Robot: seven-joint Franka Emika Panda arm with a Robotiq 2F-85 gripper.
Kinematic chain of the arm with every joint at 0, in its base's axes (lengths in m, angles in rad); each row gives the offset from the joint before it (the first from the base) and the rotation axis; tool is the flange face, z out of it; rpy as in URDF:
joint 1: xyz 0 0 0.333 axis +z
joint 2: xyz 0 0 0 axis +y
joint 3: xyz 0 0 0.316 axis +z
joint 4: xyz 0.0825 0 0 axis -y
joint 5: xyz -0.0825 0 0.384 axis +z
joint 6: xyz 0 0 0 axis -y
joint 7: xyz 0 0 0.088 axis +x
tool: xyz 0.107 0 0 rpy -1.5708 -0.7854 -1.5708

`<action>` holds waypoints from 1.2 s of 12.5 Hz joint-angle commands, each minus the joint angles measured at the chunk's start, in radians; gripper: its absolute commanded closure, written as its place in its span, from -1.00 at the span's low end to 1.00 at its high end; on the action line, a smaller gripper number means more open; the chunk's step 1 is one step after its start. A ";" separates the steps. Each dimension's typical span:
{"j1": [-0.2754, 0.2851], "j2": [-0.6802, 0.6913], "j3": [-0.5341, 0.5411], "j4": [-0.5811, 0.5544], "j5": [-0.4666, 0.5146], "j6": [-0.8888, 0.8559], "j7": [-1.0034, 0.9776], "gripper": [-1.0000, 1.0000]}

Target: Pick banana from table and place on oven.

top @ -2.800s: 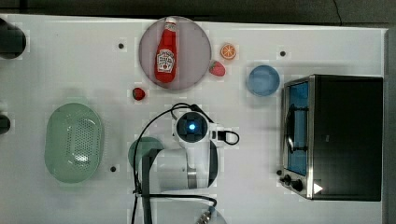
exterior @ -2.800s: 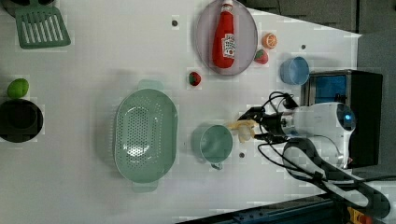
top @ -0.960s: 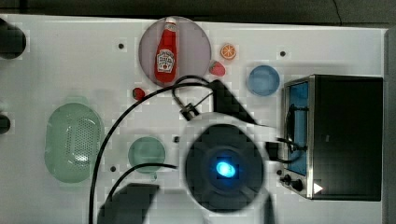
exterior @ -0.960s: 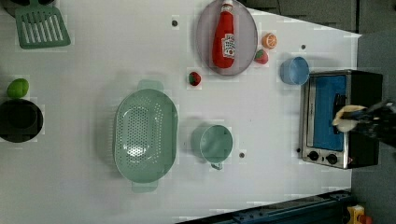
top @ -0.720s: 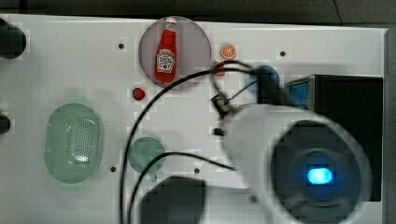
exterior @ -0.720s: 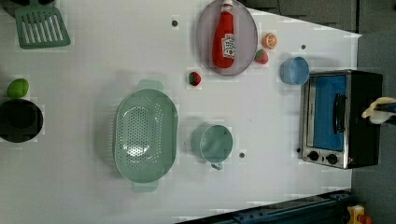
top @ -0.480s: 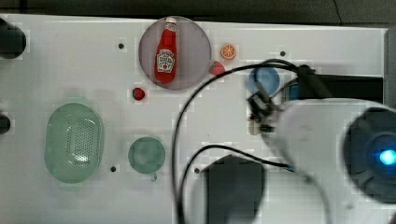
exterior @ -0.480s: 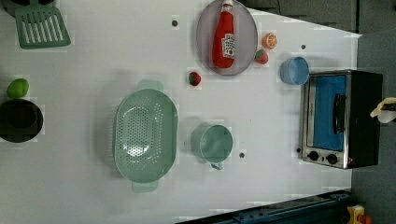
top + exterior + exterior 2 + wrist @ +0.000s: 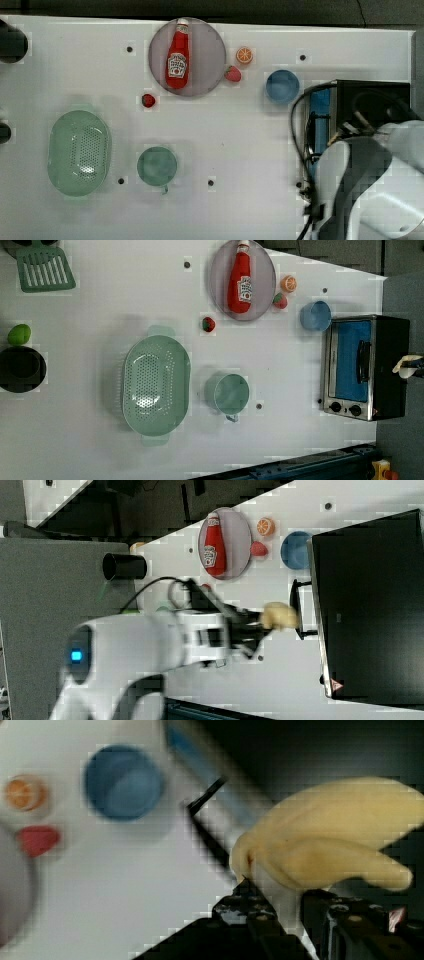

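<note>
My gripper (image 9: pixel 264 623) is shut on the pale yellow banana (image 9: pixel 281 616) and holds it in the air. In the right view the banana hangs beside the oven (image 9: pixel 370 605), over the door handle at the front edge of its black top. The left view shows the banana (image 9: pixel 406 366) at the far right rim of the oven (image 9: pixel 365 365), with the gripper (image 9: pixel 414 364) behind it. Up close in the wrist view, the banana (image 9: pixel 325 840) sits between the black fingers (image 9: pixel 260 910), with the oven's dark top (image 9: pixel 325 750) behind. My white arm (image 9: pixel 370 185) covers much of the oven (image 9: pixel 372 97) on the white table (image 9: pixel 250 140).
A blue cup (image 9: pixel 282 86) stands next to the oven. A ketchup bottle (image 9: pixel 177 57) lies on a round plate (image 9: pixel 210 55), with an orange slice (image 9: pixel 244 55) and strawberries (image 9: pixel 232 74) nearby. Further off are a green colander (image 9: pixel 79 152) and a green mug (image 9: pixel 157 166).
The arm has swept with the banana from mid-table toward the oven, rightward in the top and left views. The banana now hangs by the oven's far edge in the left view.
</note>
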 commanded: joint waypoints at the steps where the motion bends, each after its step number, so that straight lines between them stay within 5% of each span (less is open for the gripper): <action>1: -0.011 0.046 -0.077 0.015 -0.010 0.137 -0.293 0.51; 6: -0.014 0.170 -0.139 0.016 -0.005 0.211 -0.427 0.45; 12: -0.012 0.169 -0.135 0.028 -0.005 0.218 -0.429 -0.86; 15: 0.002 0.146 -0.132 0.092 -0.007 0.186 -0.430 -1.00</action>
